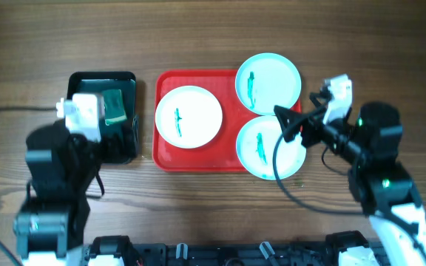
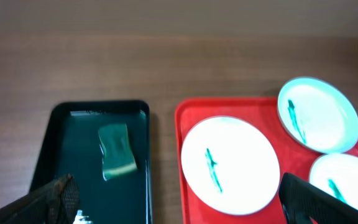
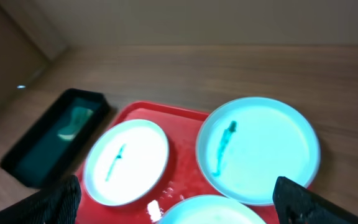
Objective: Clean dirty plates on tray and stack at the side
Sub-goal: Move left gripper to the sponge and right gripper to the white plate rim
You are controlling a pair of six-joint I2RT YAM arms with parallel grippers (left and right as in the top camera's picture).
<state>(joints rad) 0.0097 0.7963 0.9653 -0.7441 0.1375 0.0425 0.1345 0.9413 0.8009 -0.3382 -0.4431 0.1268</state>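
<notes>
The red tray (image 1: 229,161) holds three plates, each with a teal smear. The white plate (image 1: 188,116) lies on its left half. One turquoise plate (image 1: 268,83) overhangs the far right corner, and the other (image 1: 265,148) overhangs the right edge. My right gripper (image 1: 290,125) is open and empty above the near turquoise plate's right side. My left gripper (image 1: 115,139) is open and empty over the dark green tray. The left wrist view shows the white plate (image 2: 229,162) between its wide-open fingers (image 2: 178,194). The right wrist view shows all three plates (image 3: 260,149) ahead of open fingers (image 3: 178,200).
A dark green tray (image 1: 98,78) stands left of the red tray with a small green sponge (image 1: 113,108) in it. They also show in the left wrist view, tray (image 2: 73,143) and sponge (image 2: 117,151). Bare wooden table lies all around.
</notes>
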